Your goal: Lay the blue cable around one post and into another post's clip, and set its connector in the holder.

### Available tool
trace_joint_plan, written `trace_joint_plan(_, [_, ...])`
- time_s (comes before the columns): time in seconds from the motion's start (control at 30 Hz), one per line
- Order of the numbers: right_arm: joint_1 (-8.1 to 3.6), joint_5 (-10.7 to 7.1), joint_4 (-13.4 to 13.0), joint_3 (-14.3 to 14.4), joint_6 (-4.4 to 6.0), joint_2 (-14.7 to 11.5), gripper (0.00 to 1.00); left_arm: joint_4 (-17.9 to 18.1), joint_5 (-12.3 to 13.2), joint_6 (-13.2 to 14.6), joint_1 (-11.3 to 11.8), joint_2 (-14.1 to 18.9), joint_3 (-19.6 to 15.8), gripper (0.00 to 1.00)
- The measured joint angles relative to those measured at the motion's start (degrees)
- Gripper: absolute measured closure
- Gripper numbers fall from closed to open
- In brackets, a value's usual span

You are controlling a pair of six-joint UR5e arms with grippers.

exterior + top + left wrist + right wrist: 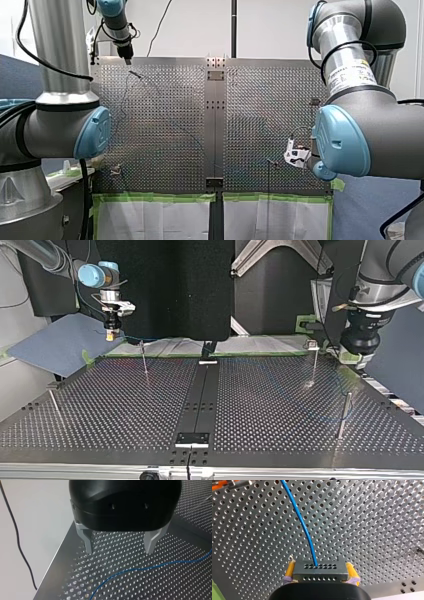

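Perf. table (162, 587): blue cable (150, 567) lies ahead of spread L jaws; R jaws clamp its connector (320, 571).

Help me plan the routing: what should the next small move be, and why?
Probably lower my left gripper toward the blue cable until it lies between the open fingers. My right gripper holds the connector clamped between its yellow pads, but the cable lies loose on the table ahead of the left fingers, gripped by nothing there.
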Motion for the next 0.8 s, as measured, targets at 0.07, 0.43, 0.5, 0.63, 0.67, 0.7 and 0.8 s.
trace_joint_plan(0.07, [0.01, 0.00, 0.08, 0.00, 0.00, -0.01, 1.00, -0.06, -0.94, -0.02, -0.18, 0.09, -0.04, 0.00])
trace_joint_plan(0.43, [0.01, 0.00, 0.19, 0.01, 0.00, 0.00, 1.00, -1.06, -6.95, -0.13, -1.16, 0.14, -0.06, 0.00])
trace_joint_plan(0.5, [0.03, 0.00, 0.18, 0.01, 0.00, 0.00, 1.00, -1.13, -7.84, -0.17, -1.31, 0.23, -0.07, 0.00])
trace_joint_plan(0.63, [0.09, 0.00, 0.11, 0.00, 0.00, 0.00, 1.00, -1.22, -8.48, -0.42, -1.53, 0.32, -0.07, 0.00])
trace_joint_plan(0.67, [0.10, 0.00, 0.08, 0.01, 0.00, 0.00, 1.00, -1.28, -8.54, -0.46, -1.57, 0.35, -0.07, 0.00])
trace_joint_plan(0.7, [0.11, 0.00, 0.07, 0.00, 0.00, -0.01, 1.00, -1.34, -8.60, -0.51, -1.63, 0.37, -0.06, 0.00])
trace_joint_plan(0.8, [0.12, 0.00, 0.11, 0.01, 0.00, 0.01, 1.00, -1.43, -8.91, -0.55, -1.78, 0.35, -0.06, 0.00])
